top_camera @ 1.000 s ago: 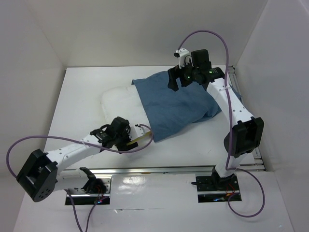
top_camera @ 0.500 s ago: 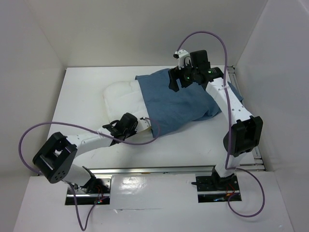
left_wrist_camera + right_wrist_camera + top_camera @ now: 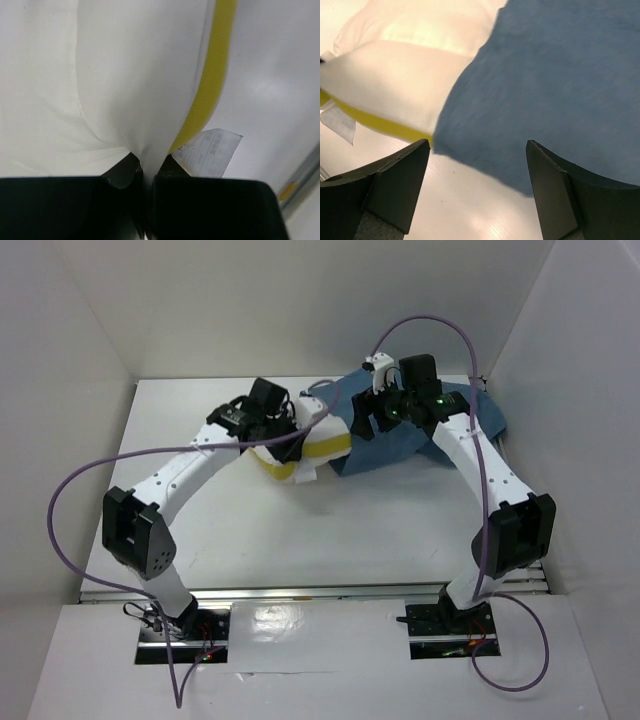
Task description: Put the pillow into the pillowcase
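Note:
The white pillow (image 3: pixel 303 472) is bunched up at the back centre, its yellow strip (image 3: pixel 328 447) facing up. My left gripper (image 3: pixel 288 430) is shut on the pillow's cloth (image 3: pixel 130 100) right beside the yellow strip (image 3: pixel 210 85), with the white tag (image 3: pixel 212 152) hanging next to the jaws. The dusty-blue pillowcase (image 3: pixel 400 440) lies crumpled at the back right, touching the pillow. My right gripper (image 3: pixel 362 425) hovers open over the pillowcase's near edge (image 3: pixel 560 85), with nothing between its fingers. The pillow (image 3: pixel 405 75) sits to its left.
The white table (image 3: pixel 300 540) is boxed in by white walls at the back and both sides. A metal rail (image 3: pixel 482 390) runs along the right edge. Purple cables (image 3: pixel 70 500) loop from both arms.
My left gripper shut on the pillow's edge and lifted it toward the back centre, folding the pillow up. The pillowcase has bunched toward the back right.

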`<act>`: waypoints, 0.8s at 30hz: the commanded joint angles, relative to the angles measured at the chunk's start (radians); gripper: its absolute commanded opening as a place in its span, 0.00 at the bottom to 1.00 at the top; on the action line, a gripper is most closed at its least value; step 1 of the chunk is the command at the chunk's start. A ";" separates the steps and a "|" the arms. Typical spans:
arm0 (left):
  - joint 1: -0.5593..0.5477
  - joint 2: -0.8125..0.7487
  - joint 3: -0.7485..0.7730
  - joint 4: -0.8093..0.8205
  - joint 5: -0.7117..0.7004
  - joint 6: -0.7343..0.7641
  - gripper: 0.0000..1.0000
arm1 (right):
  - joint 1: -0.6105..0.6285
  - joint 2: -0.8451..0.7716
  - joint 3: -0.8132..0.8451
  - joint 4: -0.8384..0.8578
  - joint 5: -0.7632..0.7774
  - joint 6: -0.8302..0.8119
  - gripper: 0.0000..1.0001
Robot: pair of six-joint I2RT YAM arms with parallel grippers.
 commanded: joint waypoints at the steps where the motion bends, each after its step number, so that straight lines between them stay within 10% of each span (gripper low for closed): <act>1: 0.063 0.069 0.219 -0.099 0.284 -0.108 0.00 | -0.010 -0.119 -0.032 0.100 -0.029 0.017 0.85; 8: 0.212 0.314 0.657 -0.274 0.592 -0.224 0.00 | -0.010 -0.219 -0.078 0.204 0.072 0.017 0.84; 24: 0.264 0.290 0.654 -0.285 0.729 -0.215 0.00 | 0.085 0.034 -0.116 0.194 0.287 0.117 0.89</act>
